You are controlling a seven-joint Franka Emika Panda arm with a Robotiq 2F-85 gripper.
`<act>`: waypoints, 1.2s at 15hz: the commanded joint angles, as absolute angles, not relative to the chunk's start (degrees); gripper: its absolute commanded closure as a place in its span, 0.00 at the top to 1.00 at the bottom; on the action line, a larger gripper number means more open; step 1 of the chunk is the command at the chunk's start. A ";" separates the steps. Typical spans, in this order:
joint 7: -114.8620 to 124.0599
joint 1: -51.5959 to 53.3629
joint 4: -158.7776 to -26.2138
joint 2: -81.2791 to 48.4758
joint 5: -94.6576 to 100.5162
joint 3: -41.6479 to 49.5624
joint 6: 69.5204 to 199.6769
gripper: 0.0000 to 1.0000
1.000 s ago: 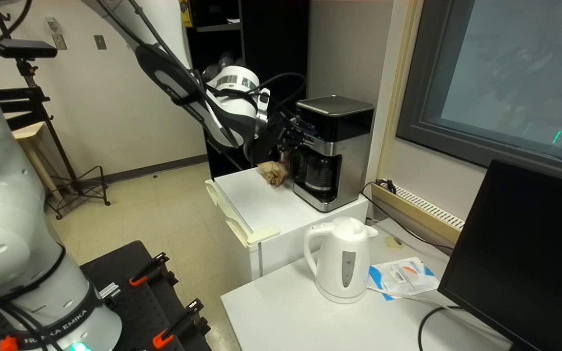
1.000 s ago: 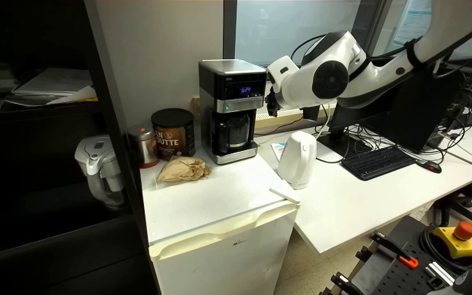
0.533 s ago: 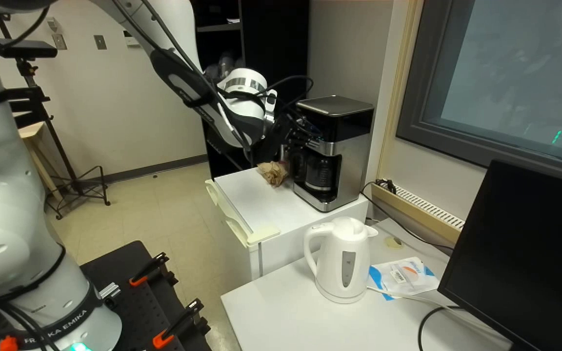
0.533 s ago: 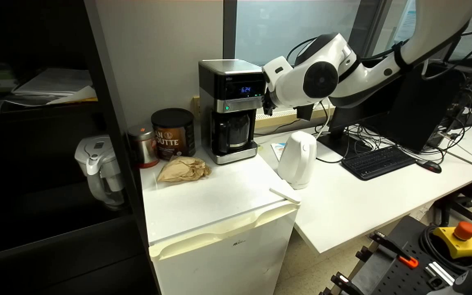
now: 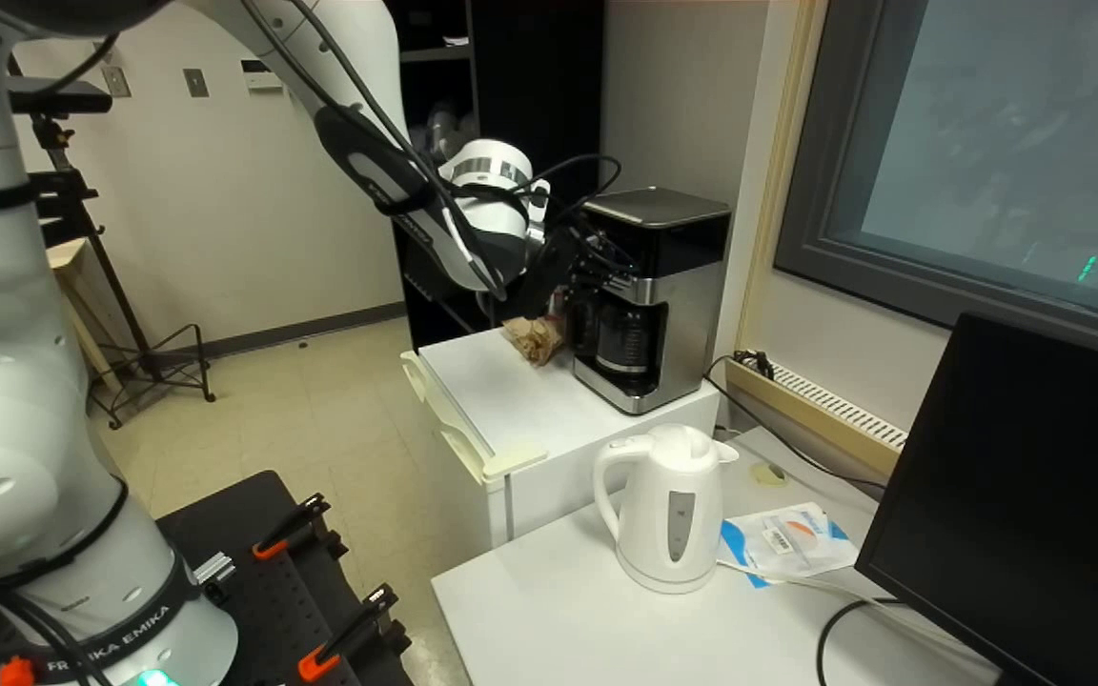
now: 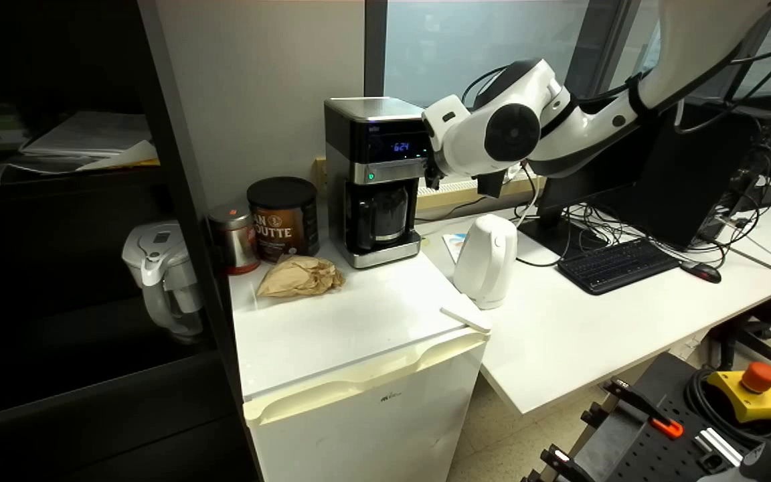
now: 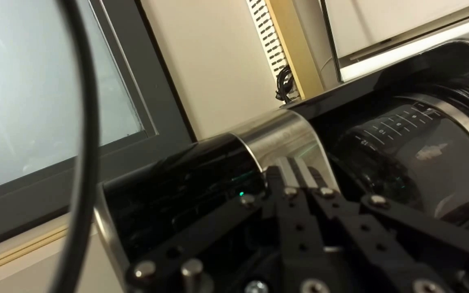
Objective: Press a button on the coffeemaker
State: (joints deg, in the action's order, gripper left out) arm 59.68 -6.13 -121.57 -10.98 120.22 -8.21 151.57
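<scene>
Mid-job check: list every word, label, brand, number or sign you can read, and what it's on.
"6:24": lit display of the coffeemaker.
"12", "10", "8", "6": carafe, wrist view.
"AN": brown can, upper line.
"OUTTE": same can, just below; any letters before are out of sight.
"FRANKA EMIKA", first word partly covered: arm base.
Too small or blurred: coffeemaker brand mark, fridge badge, packet label, arm lettering, kettle gauge.

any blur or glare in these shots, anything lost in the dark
Wrist view: the black cable looks out of focus, and the coffeemaker's steel band and carafe show pale reflections. In an exterior view, the mini fridge top has a bright sheen, and much of the black shelf unit is lost in darkness.
</scene>
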 commanded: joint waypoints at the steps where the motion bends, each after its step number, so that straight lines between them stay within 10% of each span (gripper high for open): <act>1: 60.52 -6.05 -119.51 -12.87 120.83 -8.33 151.17 0.04; 18: 70.80 -5.46 -136.87 5.78 135.17 -9.56 156.95 0.03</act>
